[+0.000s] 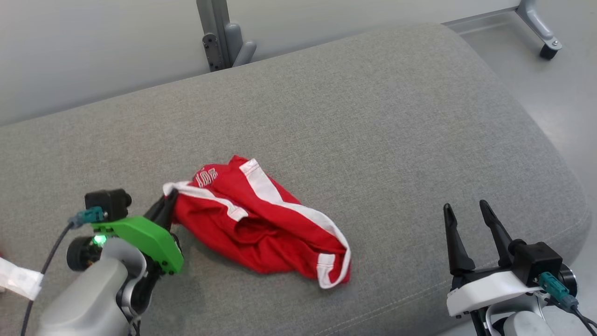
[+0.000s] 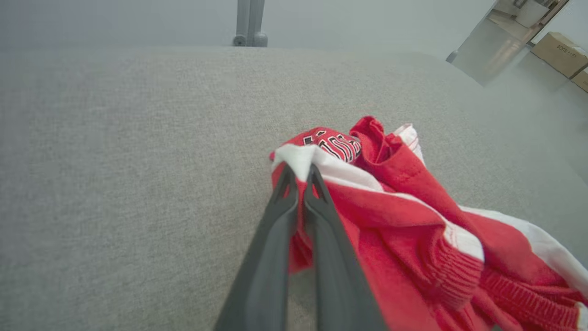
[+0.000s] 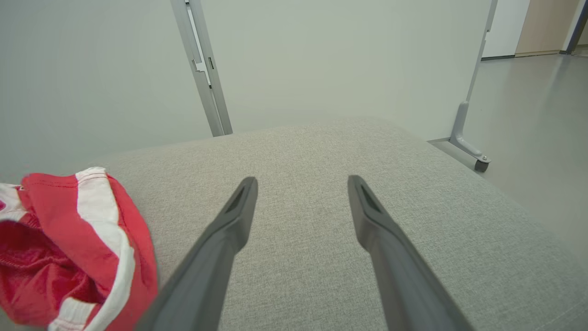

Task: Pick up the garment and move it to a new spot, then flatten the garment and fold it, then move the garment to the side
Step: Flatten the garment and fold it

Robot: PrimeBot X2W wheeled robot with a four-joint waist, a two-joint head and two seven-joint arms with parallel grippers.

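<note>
- Left gripper (image 2: pixel 301 174) pinched shut on the white-trimmed edge of the red garment (image 1: pixel 261 228)
- Garment lies crumpled on the grey cushion (image 1: pixel 373 116), spreading right from that grip
- Right gripper (image 1: pixel 466 210) wide open, empty, well apart from the garment

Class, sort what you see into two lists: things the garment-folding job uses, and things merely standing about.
In the job: red garment; left gripper, shut on its white edge; right gripper, open; grey cushion underneath.
Standing about: metal post; wheeled foot; cardboard box.
</note>
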